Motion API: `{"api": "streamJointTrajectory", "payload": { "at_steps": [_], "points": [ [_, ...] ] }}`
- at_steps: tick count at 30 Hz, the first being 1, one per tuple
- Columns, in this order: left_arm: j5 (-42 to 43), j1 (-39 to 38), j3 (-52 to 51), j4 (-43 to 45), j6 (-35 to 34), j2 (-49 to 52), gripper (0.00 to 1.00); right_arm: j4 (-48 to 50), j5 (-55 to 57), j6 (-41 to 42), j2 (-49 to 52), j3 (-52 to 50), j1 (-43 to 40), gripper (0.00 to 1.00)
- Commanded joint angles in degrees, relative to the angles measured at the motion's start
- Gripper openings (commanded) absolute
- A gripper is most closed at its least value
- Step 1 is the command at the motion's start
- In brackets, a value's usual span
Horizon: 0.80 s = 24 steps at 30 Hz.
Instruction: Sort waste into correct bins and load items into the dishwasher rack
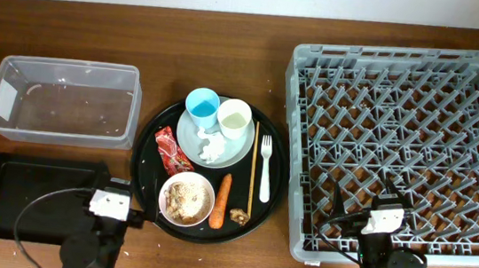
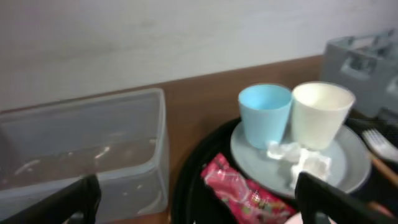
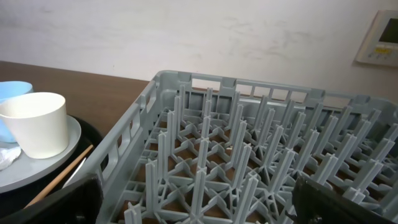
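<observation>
At the near edge of the table (image 1: 233, 26), your left gripper (image 2: 198, 198) and right gripper (image 3: 199, 202) both sit with jaws spread wide, holding nothing. Nothing is sorted yet, I'd judge. Just ahead on the round black tray (image 1: 145, 164) lie the bowl (image 1: 162, 195) of rice scraps (image 1: 186, 200), the carrot (image 1: 223, 201) and the red wrapper (image 1: 169, 151); farther on, the plate (image 1: 238, 150) carries the blue cup (image 1: 202, 108), cream cup (image 1: 234, 117) and tissue (image 1: 211, 149). Next, lower the left gripper over the wrapper and close on its crumpled middle — the clear tub (image 1: 61, 133) waits beyond.
</observation>
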Motion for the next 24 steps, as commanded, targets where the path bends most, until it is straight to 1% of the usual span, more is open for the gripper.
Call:
{"api": "streamJointTrajectory", "payload": {
  "at_steps": [1, 2, 3, 4, 6, 7, 8, 9, 10, 11, 13, 15, 16, 17, 18, 19, 20, 21, 22, 23, 24],
  "points": [
    [5.33, -0.17, 12.52, -11.72, -2.93, 0.22, 0.99, -0.26, -0.09, 0.04, -0.33, -0.35, 0.37, 0.99],
    [5.99, -0.17, 16.13, -14.93, -2.93, 0.98, 0.99, -0.26, -0.09, 0.04, -0.33, -0.35, 0.37, 0.99],
    [6.32, -0.17, 22.38, -19.43, -2.91, 3.41, 0.99, -0.26, -0.09, 0.04, -0.33, -0.35, 0.37, 0.99],
    [6.78, -0.17, 27.58, -21.79, -2.86, 6.51, 0.99, -0.26, -0.09, 0.04, -0.33, -0.35, 0.37, 0.99],
    [9.79, -0.17, 39.74, -27.52, -2.86, 16.98, 0.99, -0.26, -0.09, 0.04, -0.33, -0.35, 0.37, 0.99],
    [11.17, -0.17, 50.84, -34.97, -2.82, 27.45, 0.99, -0.26, -0.07, 0.04, -0.33, -0.35, 0.37, 0.99],
    [12.48, -0.17, 57.46, -40.26, -2.84, 33.68, 0.99, -0.26, -0.09, 0.04, -0.33, -0.35, 0.37, 0.99],
    [14.93, -0.17, 65.99, -48.30, -2.86, 41.79, 0.99, -0.26, -0.09, 0.04, -0.33, -0.35, 0.37, 0.99],
    [15.13, -0.17, 71.65, -53.51, -2.89, 47.28, 0.99, -0.26, -0.09, 0.04, -0.33, -0.35, 0.37, 0.99],
    [15.10, -0.17, 78.51, -59.04, -2.89, 55.52, 0.99, -0.26, -0.09, 0.04, -0.33, -0.35, 0.37, 0.99],
    [19.19, -0.17, 80.11, -60.37, -3.13, 62.95, 0.99, -0.26, -0.09, 0.04, -0.33, -0.35, 0.37, 0.99],
    [20.44, -0.17, 80.11, -61.90, -3.76, 68.65, 0.99, -0.26, -0.09, 0.04, -0.33, -0.35, 0.37, 0.99],
    [20.37, -0.17, 80.11, -63.25, -6.51, 70.34, 0.89, -0.26, -0.09, 0.04, -0.33, -0.35, 0.37, 0.99],
    [17.22, -0.17, 80.11, -64.46, -11.21, 71.80, 0.77, -0.26, -0.09, 0.04, -0.33, -0.35, 0.37, 0.99],
    [11.19, -0.20, 80.08, -65.37, -17.90, 72.78, 0.56, -0.26, -0.09, 0.04, -0.33, -0.35, 0.37, 0.99],
    [7.10, -0.22, 79.93, -65.75, -21.97, 73.26, 0.29, -0.26, -0.09, 0.04, -0.33, -0.35, 0.37, 0.99],
    [6.36, -0.22, 79.43, -65.68, -23.98, 73.42, 0.25, -0.26, -0.09, 0.04, -0.33, -0.35, 0.37, 0.99],
    [6.45, -0.22, 79.12, -65.37, -26.60, 73.55, 0.25, -0.26, -0.09, 0.04, -0.33, -0.35, 0.37, 0.99],
    [6.69, -0.22, 79.12, -64.74, -27.61, 73.59, 0.36, -0.26, -0.09, 0.04, -0.33, -0.35, 0.37, 0.99],
    [6.64, -0.22, 79.12, -63.52, -27.56, 73.57, 0.36, -0.26, -0.09, 0.04, -0.33, -0.35, 0.37, 0.99],
    [6.56, -0.44, 79.01, -63.95, -28.87, 73.66, 0.28, -0.26, -0.09, 0.04, -0.33, -0.35, 0.37, 0.99]
  ]
}}
